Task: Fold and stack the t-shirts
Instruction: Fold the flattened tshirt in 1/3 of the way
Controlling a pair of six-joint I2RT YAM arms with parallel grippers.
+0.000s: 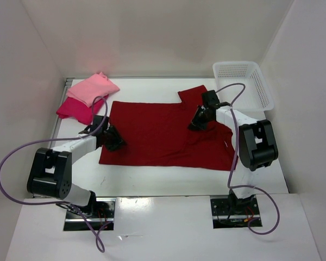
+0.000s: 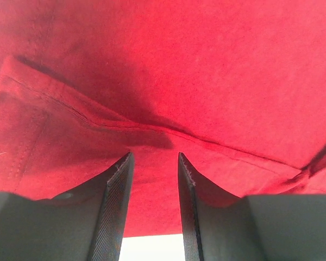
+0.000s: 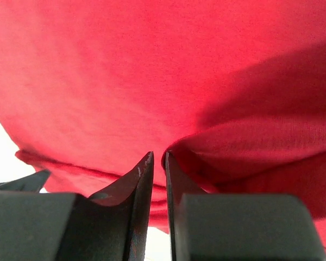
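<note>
The dark maroon red t-shirt [image 1: 157, 136] lies spread flat across the middle of the table, one sleeve pointing back. It fills the left wrist view [image 2: 206, 65] and the right wrist view [image 3: 125, 65]. My left gripper [image 1: 115, 142] sits low at its left edge, jaws open [image 2: 155, 155] over the hem, with flat cloth showing in the gap. My right gripper [image 1: 195, 124] is down on the shirt near the right sleeve. Its jaws [image 3: 158, 154] stand a narrow slit apart, and a raised fold of cloth [image 3: 250, 147] bunches against the right finger. The light pink t-shirt [image 1: 92, 88] lies folded on the crimson-magenta t-shirt [image 1: 76, 110] at the back left.
A white plastic mesh basket [image 1: 243, 84] stands at the back right corner, just behind the right arm. White walls close in the table on three sides. Purple cables loop out from both arms.
</note>
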